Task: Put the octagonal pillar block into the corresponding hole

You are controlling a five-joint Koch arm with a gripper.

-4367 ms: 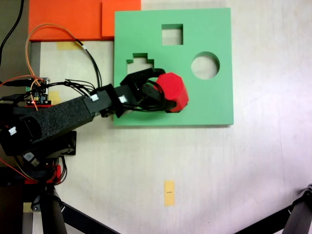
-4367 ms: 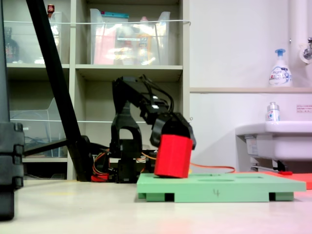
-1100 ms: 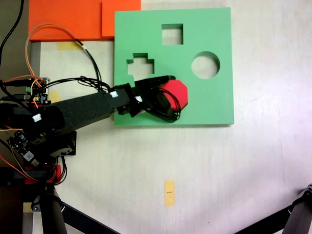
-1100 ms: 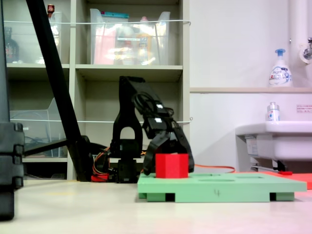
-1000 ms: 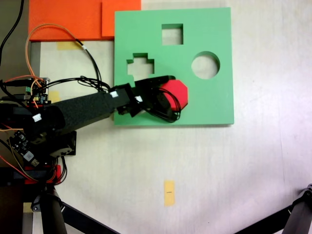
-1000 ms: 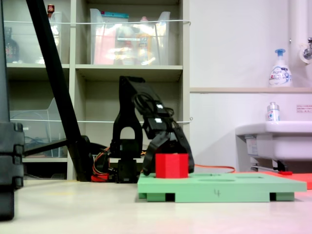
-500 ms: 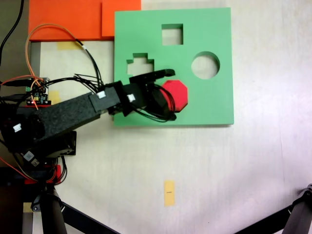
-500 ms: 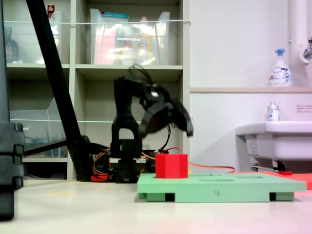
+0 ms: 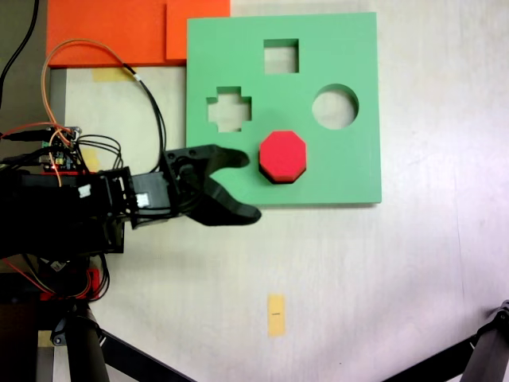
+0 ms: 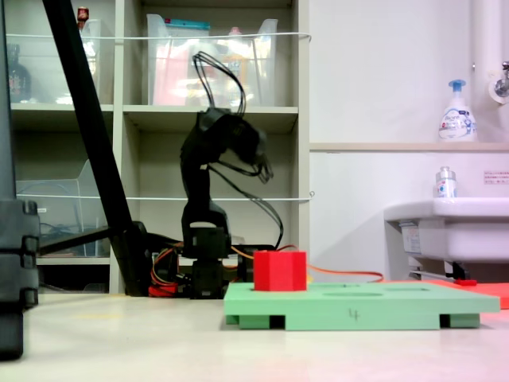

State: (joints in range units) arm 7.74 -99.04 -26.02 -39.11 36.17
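Pale tabletop (image 9: 413, 263) carries a flat square green foam board (image 9: 350, 171) in the upper centre of the first exterior view; orange foam sheets (image 9: 119, 32) lie touching its upper left corner. Shelving with clear bins (image 10: 211, 60) fills the background of the second exterior view, with a white sink (image 10: 445, 227) and a soap dispenser (image 10: 456, 111) at the second exterior view's right.

The board has a square cutout (image 9: 281, 56), a cross-shaped cutout (image 9: 229, 109) and a round cutout (image 9: 335, 107). The octagonal pillar block (image 9: 282, 154) sits in the lower middle of the board, below and between the cross-shaped and round cutouts. It stands upright in the corresponding hole, whose edge is covered by the block. In the second exterior view the block (image 10: 279, 270) rises above the board's top surface (image 10: 358, 301); how deep it is seated cannot be read from this angle.

The gripper (image 9: 243, 186) is at the board's lower left corner, clear of the block and not touching it. Its two black fingers (image 9: 231, 158) are spread apart with nothing between them. In the second exterior view the arm (image 10: 208, 199) is folded high above the board, well apart from the block.

A small yellow tape strip (image 9: 276, 315) lies on the tabletop in the lower centre of the first exterior view.
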